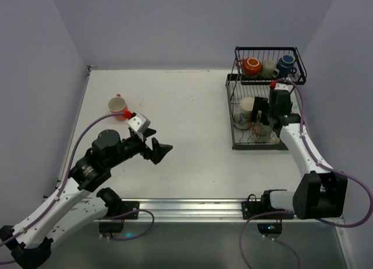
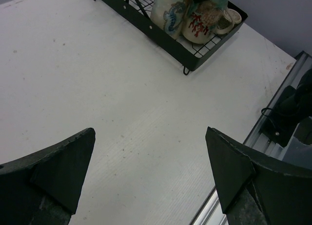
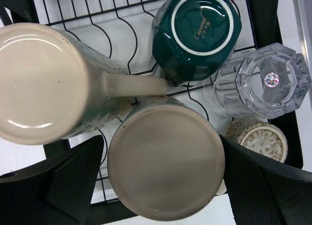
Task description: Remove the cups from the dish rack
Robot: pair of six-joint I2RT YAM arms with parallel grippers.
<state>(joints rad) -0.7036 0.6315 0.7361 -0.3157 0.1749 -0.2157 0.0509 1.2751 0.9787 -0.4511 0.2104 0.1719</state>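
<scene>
The black wire two-tier dish rack [image 1: 265, 48] is overhung by the right gripper [image 3: 161, 156], spread wide and empty; the left gripper [image 1: 157, 149], equally released, is seen well apart. An upturned cream ceramic mug [image 3: 165, 186] is found straight below the right gripper, its axis upright.

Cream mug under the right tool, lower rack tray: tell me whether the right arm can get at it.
Probably yes. The right tool hangs open right above the upturned cream mug, one finger each side, nothing between. The handle of the taller mug and the teal mug crowd it, so clearance looks tight.
</scene>
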